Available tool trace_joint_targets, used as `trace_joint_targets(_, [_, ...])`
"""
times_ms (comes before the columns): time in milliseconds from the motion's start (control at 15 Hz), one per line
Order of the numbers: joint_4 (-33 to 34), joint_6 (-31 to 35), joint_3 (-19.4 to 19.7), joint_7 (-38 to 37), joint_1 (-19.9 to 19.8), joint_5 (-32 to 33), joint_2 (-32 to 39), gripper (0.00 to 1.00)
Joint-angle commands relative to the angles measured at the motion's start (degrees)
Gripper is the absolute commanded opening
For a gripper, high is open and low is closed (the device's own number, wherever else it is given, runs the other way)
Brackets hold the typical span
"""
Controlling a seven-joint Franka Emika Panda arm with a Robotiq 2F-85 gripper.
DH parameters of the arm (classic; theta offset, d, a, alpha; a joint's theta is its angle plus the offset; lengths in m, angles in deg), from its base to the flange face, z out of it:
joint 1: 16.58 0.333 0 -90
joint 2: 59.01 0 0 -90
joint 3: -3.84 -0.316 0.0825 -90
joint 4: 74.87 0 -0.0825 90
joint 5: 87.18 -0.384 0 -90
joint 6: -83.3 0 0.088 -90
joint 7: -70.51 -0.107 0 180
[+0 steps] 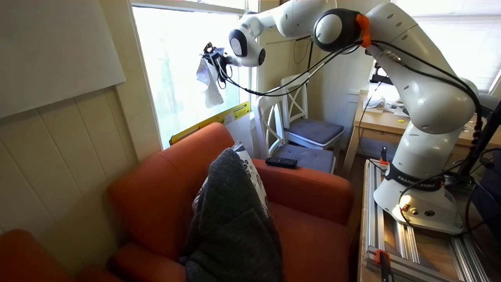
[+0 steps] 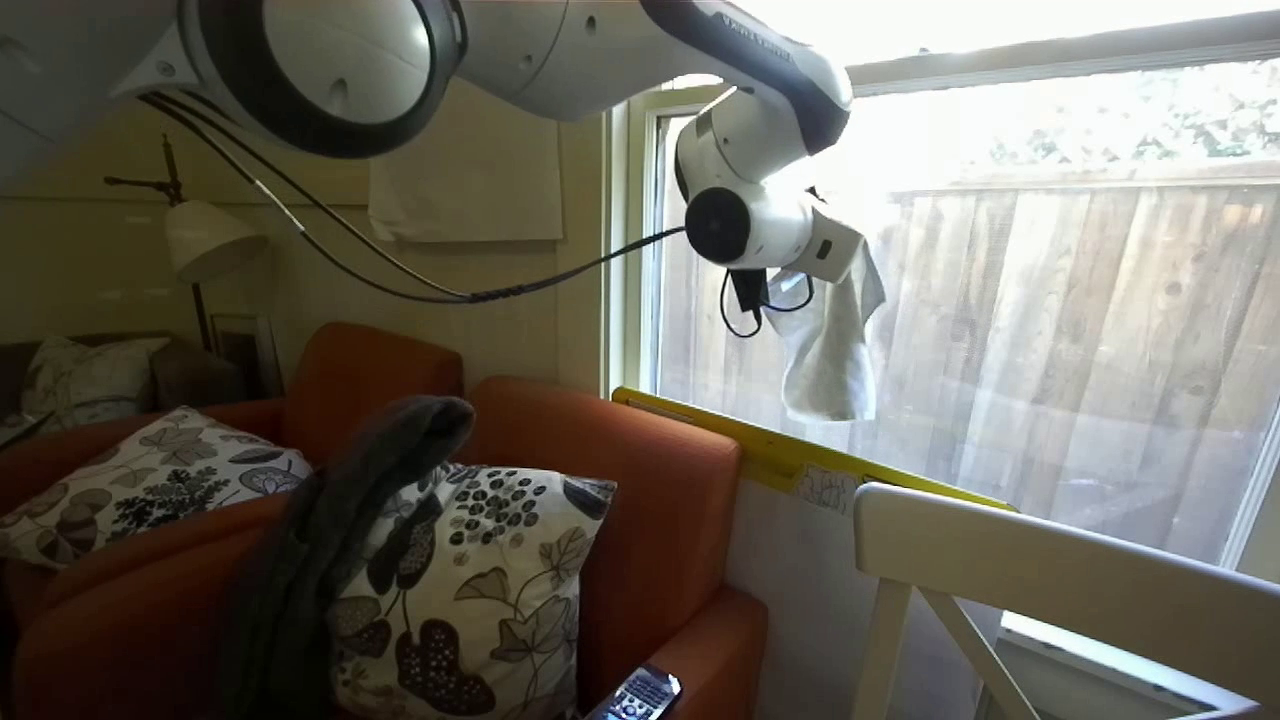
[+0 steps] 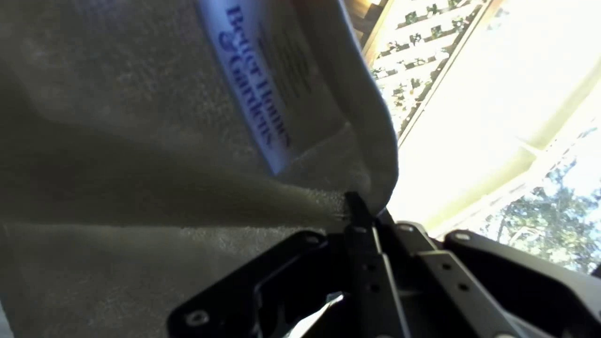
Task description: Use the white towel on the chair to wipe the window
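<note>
My gripper [image 3: 368, 211] is shut on the edge of the white towel [image 3: 164, 141], which fills the left of the wrist view and shows a printed label. In both exterior views the towel [image 1: 213, 92] hangs down from the gripper [image 1: 209, 51], in front of the window [image 1: 168, 74]. The towel [image 2: 830, 365] also hangs in front of the window pane [image 2: 1000, 300] in an exterior view, where the wrist hides the gripper's fingers. I cannot tell whether the towel touches the glass. White chairs [image 1: 270, 117] stand below and beside the window.
An orange armchair [image 1: 172, 168] with a dark grey blanket [image 1: 235, 219] and a patterned pillow [image 2: 480, 580] stands below the window. A remote [image 1: 281, 162] lies on its armrest. A yellow level-like bar [image 2: 760, 450] runs along the window's lower edge. A wooden table [image 1: 375, 125] stands behind the arm.
</note>
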Motion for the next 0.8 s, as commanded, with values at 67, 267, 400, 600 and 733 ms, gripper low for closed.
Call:
trace_joint_targets(67, [-6.2,-8.0,-4.8,-3.4,-1.7,1.4,-7.3,0.01])
trace_joint_targets(267, [-9.1,-13.2,-7.3,-6.2,-2.3,3.3,-9.5,0.01])
trace_joint_targets(400, [-11.2,-17.3,-8.8,-9.3,-2.4,5.9,-10.0,0.01])
trace_joint_targets(600, [-14.0,-22.6,-10.0,-15.7,-2.6,11.0,-9.4,0.01])
trace_joint_targets(733, [-15.1,-24.7,-9.9,-18.8,-2.4,13.6,-8.4,0.01])
